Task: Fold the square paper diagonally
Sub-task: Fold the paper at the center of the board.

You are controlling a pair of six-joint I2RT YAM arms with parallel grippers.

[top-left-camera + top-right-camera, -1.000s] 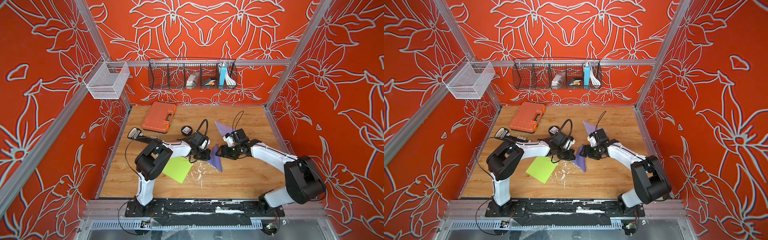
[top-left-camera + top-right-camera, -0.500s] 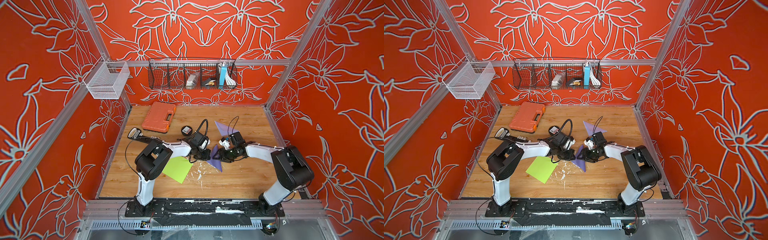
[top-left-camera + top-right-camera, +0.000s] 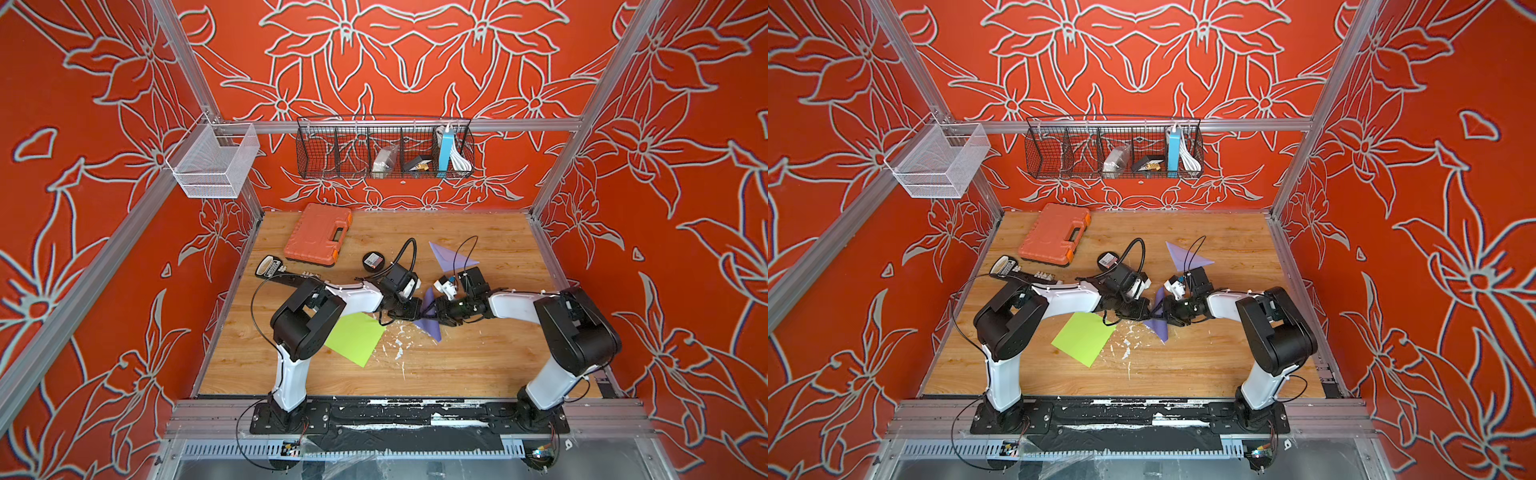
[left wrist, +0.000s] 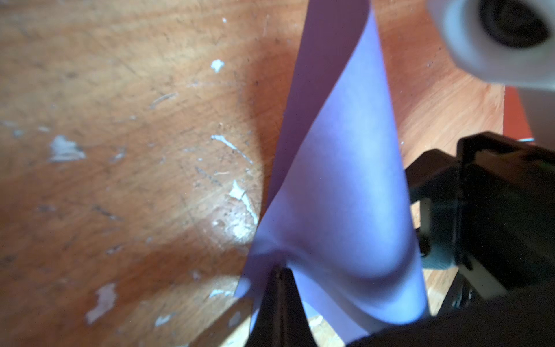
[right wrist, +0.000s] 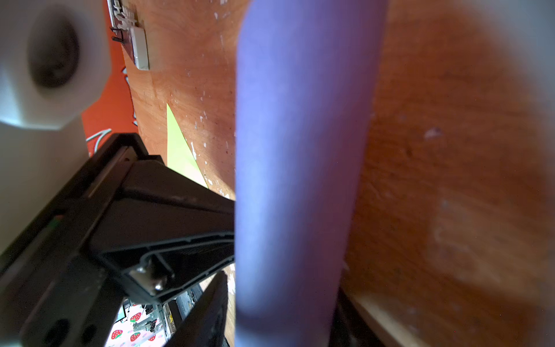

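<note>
Plainly, in both top views the purple square paper sits at the middle of the worktop, partly lifted and curled. The left end effector is at its 9 o'clock and the right end effector at its 3 o'clock. A lime-green sheet lies at 8 o'clock and an already folded purple triangle at 1 o'clock. The left wrist view shows the left end effector clamped shut on an edge of the paper, which bows upward from the pinch. The right wrist view shows the paper as a rounded band between the right end effector's jaws; I cannot tell whether they pinch it. I judge the fold-over is in hand: next, one corner must be carried onto the opposite corner and pressed flat. Compared with a second ago, the right arm has drawn in toward the paper and its jaws have narrowed; the left has not moved.
</note>
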